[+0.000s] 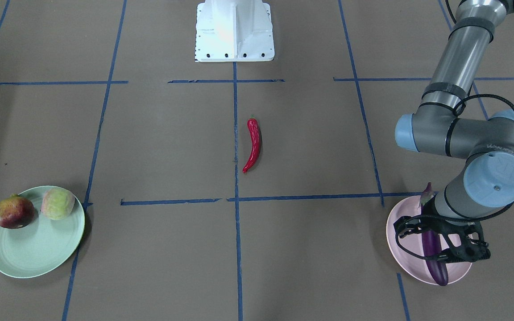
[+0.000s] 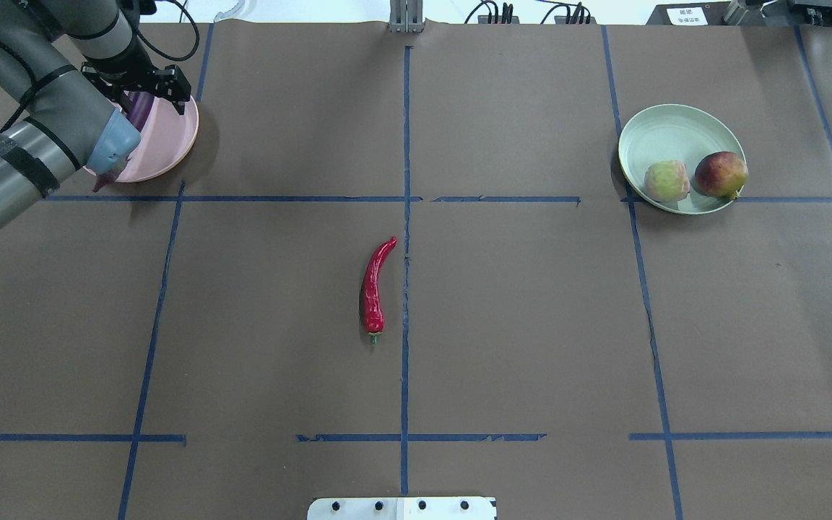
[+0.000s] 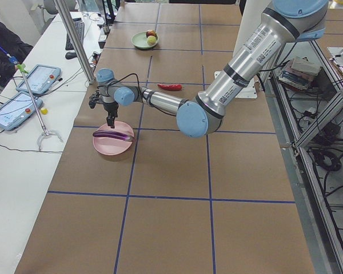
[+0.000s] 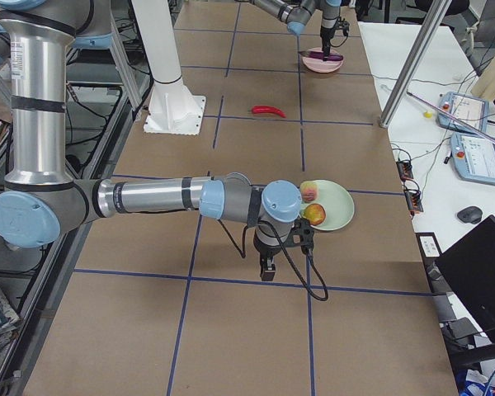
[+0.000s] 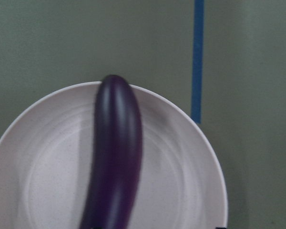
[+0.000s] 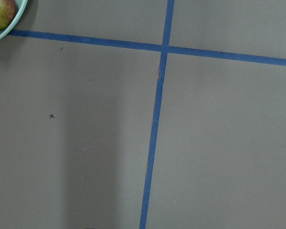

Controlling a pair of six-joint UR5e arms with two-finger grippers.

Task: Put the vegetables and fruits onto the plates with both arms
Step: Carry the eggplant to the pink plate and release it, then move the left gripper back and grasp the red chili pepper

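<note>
The purple eggplant (image 1: 431, 249) lies across the pink plate (image 1: 417, 267) at the table's far left corner. My left gripper (image 1: 440, 243) hangs just above it, jaws open and straddling it. The left wrist view shows the eggplant (image 5: 114, 157) resting on the plate (image 5: 181, 171). The red chili (image 2: 374, 285) lies just beside the table's centre line. The pomegranate (image 2: 721, 174) and the peach (image 2: 666, 180) sit together on the green plate (image 2: 665, 133). My right gripper (image 4: 266, 271) points down over bare table near the green plate (image 4: 338, 206); it is open.
The white robot base (image 1: 234, 31) stands at the middle of my edge. Blue tape lines divide the brown table. Past the table's far edge stand a metal pole (image 3: 74, 40) and a side table with tablets (image 3: 14, 108).
</note>
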